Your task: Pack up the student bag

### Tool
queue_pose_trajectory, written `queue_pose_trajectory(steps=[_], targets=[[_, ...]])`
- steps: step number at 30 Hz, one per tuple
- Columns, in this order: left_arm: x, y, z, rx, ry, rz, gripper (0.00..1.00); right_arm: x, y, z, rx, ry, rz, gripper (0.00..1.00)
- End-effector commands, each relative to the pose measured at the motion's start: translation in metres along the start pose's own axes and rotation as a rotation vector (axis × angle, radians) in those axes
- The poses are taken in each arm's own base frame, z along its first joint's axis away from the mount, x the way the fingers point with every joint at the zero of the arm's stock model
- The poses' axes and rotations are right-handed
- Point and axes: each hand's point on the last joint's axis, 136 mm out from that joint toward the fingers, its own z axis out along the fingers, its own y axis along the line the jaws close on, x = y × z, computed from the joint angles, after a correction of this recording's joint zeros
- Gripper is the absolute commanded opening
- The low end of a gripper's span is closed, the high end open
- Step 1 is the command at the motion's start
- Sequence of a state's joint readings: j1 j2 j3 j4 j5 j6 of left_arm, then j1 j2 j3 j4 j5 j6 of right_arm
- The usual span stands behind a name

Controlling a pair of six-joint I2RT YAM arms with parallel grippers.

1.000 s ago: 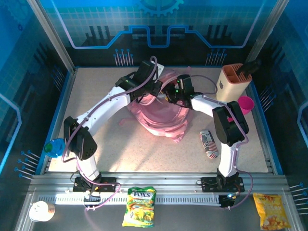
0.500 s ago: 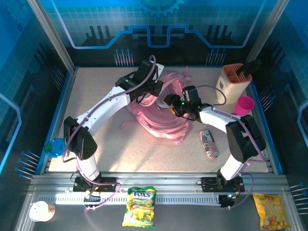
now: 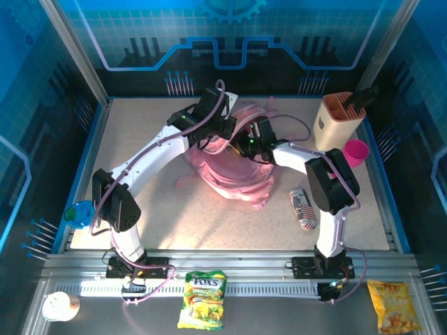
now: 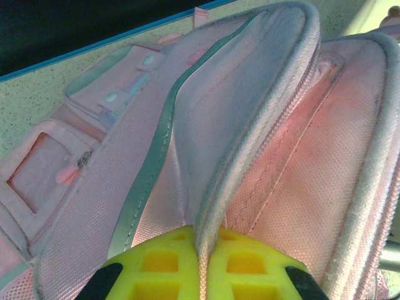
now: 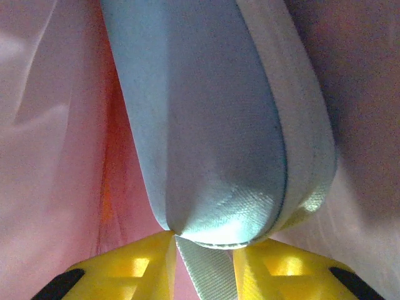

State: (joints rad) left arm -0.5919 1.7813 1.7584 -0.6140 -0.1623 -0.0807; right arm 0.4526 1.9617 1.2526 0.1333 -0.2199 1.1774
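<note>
The student bag (image 3: pixel 234 174) is a big pink backpack lying in the middle of the table, its opening held up at the far side. My left gripper (image 3: pixel 222 131) is shut on the bag's pale-trimmed rim (image 4: pixel 250 131), which runs up from between the yellow fingers (image 4: pixel 156 262). My right gripper (image 3: pixel 247 144) reaches into the bag's mouth from the right. In the right wrist view its jaws stand narrow around a woven tab (image 5: pixel 203 265) of a pale blue padded fabric piece (image 5: pixel 212 137), with pink lining all round.
A striped can (image 3: pixel 302 208) lies right of the bag. A beige holder (image 3: pixel 339 120) and a pink cup (image 3: pixel 356 151) stand at the far right. On the near rail lie a Fox's candy bag (image 3: pixel 202 299), a yellow snack bag (image 3: pixel 393 306) and a white cup (image 3: pixel 57 306).
My right gripper moved a little lower at the bag's mouth, and its jaws narrowed on the pale tab. The left gripper kept its hold.
</note>
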Motion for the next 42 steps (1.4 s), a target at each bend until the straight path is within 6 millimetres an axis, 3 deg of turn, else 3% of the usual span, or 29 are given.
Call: queue_pose_trajectory(steps=[1,4,10,16,18,21,25,29,33,37,42], targets=[[-0.044,-0.005,-0.026,0.04,-0.173,-0.053,0.0,-0.021,0.011,0.002,-0.05,-0.068,-0.035,0.32],[-0.04,-0.001,-0.02,0.038,-0.156,-0.07,0.0,-0.02,0.013,-0.02,-0.075,-0.086,-0.051,0.37],[-0.026,-0.007,0.0,0.077,-0.1,-0.085,0.0,-0.005,0.0,-0.095,-0.051,-0.149,-0.049,0.52],[0.003,-0.028,0.03,0.184,0.017,-0.107,0.02,-0.022,-0.025,-0.171,0.091,-0.317,-0.041,0.69],[0.016,-0.036,0.037,0.234,0.071,-0.12,0.1,-0.029,-0.03,-0.189,0.136,-0.365,-0.06,0.73],[0.03,-0.045,0.04,0.288,0.117,-0.141,0.39,-0.04,-0.028,-0.21,0.172,-0.416,-0.091,0.77],[0.039,-0.042,0.031,0.304,0.133,-0.167,0.66,-0.044,-0.019,-0.217,0.178,-0.425,-0.129,0.79],[0.049,-0.017,0.021,0.283,0.128,-0.26,0.73,-0.041,-0.014,-0.21,0.151,-0.391,-0.128,0.79],[0.067,0.031,0.021,0.214,0.142,-0.48,0.73,-0.035,-0.013,-0.197,0.135,-0.344,-0.124,0.79],[0.094,0.084,0.03,0.163,0.174,-0.783,0.63,-0.029,-0.008,-0.184,0.119,-0.298,-0.131,0.79],[0.108,0.117,0.045,0.196,0.166,-0.983,0.52,-0.022,-0.003,-0.17,0.11,-0.257,-0.136,0.79]])
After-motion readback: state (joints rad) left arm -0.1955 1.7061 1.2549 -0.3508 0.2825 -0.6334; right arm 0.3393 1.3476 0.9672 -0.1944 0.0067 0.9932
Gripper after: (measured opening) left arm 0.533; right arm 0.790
